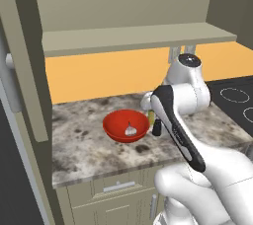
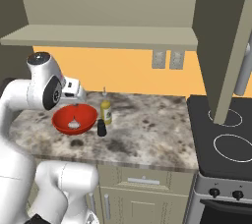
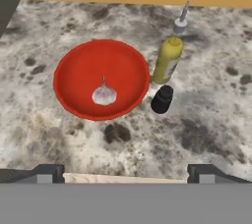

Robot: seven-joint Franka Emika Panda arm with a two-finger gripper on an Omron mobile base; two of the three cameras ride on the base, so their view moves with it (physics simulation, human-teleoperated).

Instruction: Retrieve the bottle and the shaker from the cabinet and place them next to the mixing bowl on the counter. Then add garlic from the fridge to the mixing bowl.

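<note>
The red mixing bowl (image 3: 78, 78) (image 1: 114, 122) (image 2: 88, 115) rests on the speckled counter (image 3: 211, 120) (image 1: 79, 145) (image 2: 147, 134). A whitish garlic (image 3: 104, 95) (image 1: 130, 131) (image 2: 74, 125) bulb lies inside it. Just to its right stand the yellow bottle (image 3: 167, 60) (image 2: 106, 111) and, closer to the counter's front edge, the short black shaker (image 3: 162, 98) (image 1: 157, 128) (image 2: 102, 128). My gripper (image 3: 125, 175) hovers above the counter's front edge, looking down at the bowl, open and holding nothing. In the left base view my arm hides most of the bottle. The cabinet shelf (image 1: 138, 39) (image 2: 103, 36) above is bare.
The cabinet doors (image 1: 27, 71) (image 2: 221, 46) hang open on both sides above the counter. A black stove top (image 2: 226, 139) (image 1: 237, 95) adjoins the counter on the right. Beige drawers with metal handles (image 1: 118, 187) (image 2: 142, 181) lie below. Wall outlets (image 2: 167, 60) sit on the orange backsplash.
</note>
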